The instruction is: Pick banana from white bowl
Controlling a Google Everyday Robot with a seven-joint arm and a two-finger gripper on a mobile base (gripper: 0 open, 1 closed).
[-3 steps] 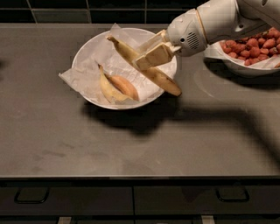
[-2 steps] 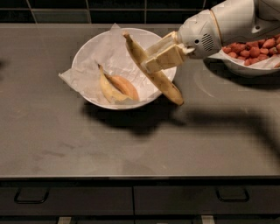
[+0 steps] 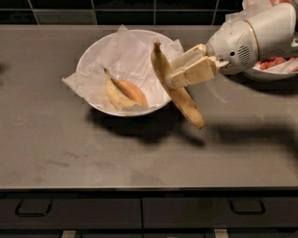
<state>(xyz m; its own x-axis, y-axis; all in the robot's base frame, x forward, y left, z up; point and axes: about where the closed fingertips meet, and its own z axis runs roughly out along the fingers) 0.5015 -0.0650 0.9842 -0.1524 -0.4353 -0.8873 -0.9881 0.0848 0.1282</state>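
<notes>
My gripper (image 3: 179,72) is shut on the long slim yellow banana (image 3: 186,104), holding it near its middle. The banana hangs tilted in the air over the bowl's right rim, its dark stem tip up and its lower end over the counter. The white bowl (image 3: 93,56), lined with crinkled white paper, sits on the grey counter to the gripper's left. A shorter, stubbier yellow banana (image 3: 122,92) still lies inside it.
A second white bowl (image 3: 274,72) with red fruit stands at the back right, mostly hidden behind my arm (image 3: 253,39). A dark tiled wall (image 3: 121,11) runs along the back. Drawers with handles (image 3: 31,209) sit below the counter's front edge.
The gripper has carried the long banana to the right, out of the bowl. The banana has swung more upright. The stubby banana has stayed put.
</notes>
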